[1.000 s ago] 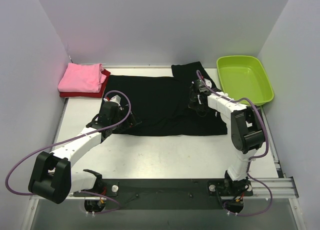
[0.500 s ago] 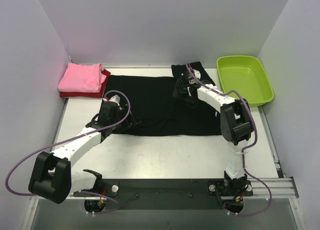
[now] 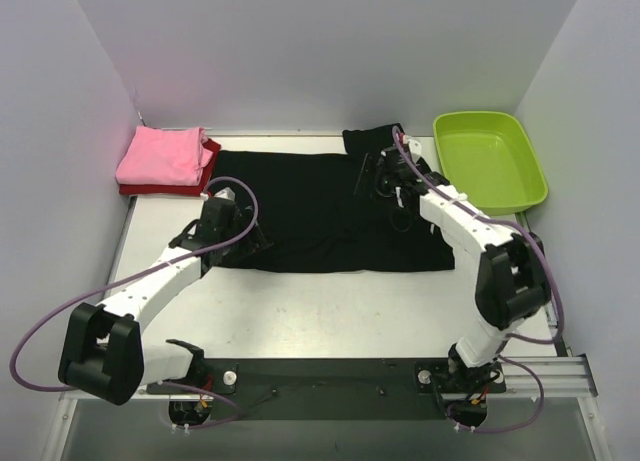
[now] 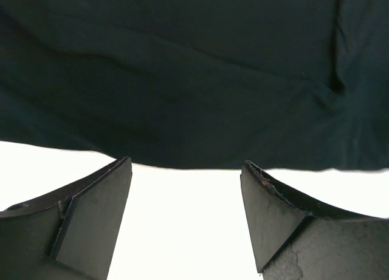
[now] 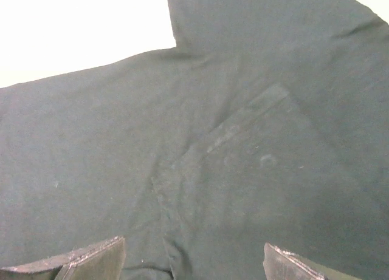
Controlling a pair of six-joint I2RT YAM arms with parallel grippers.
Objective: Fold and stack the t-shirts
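Black cloth, the large t-shirt lies spread flat across the middle of the table. One sleeve reaches toward the far edge, near the lime-green tub. The pink t-shirt sits folded on the dark red t-shirt in the far left corner.

The black shirt looks light, limp and thin. It will likely sag and drag on the table rather than hold a shape, and a pinch may catch one layer or two. The hem and the sleeve seam look like the best places to take hold, with both arms lifting together.

The top view gives the whole layout but hides the fingers. The left wrist view shows the left gripper with jaws apart over bare table, holding nothing, and the hem just ahead. The right wrist view shows the right gripper also spread wide and empty above the cloth. It also shows a faint ridge of a layer edge that the top view misses.
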